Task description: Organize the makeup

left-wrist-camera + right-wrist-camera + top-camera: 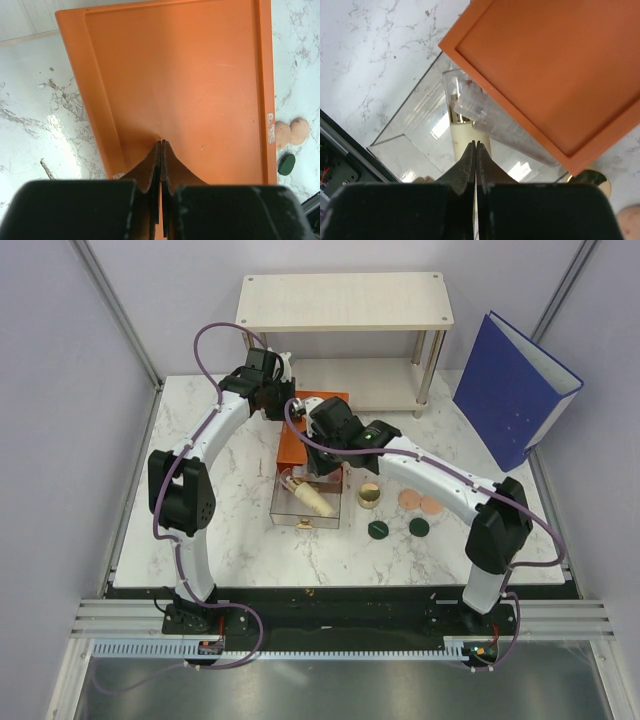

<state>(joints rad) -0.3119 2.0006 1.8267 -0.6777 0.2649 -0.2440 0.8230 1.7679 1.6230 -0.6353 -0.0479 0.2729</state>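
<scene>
The clear drawer [290, 508] stands pulled out in front of the orange box [296, 445]. Inside it lie the cream gold-capped tube [461, 134] and a slim grey stick [512, 137], the stick partly under the box's edge. My right gripper [476, 144] hangs shut and empty just over the tube. My left gripper [162, 143] is shut, its tips touching the orange box top [190, 75]. On the table to the right of the drawer sit the gold compact [369, 496], two peach discs [410, 499] [432, 506] and two dark green discs [378, 530] [419, 527].
A pale wooden shelf [345, 300] stands behind the box. The big blue binder [512, 388] leans at the back right. My right arm's forearm [440, 480] stretches over the table just behind the peach discs.
</scene>
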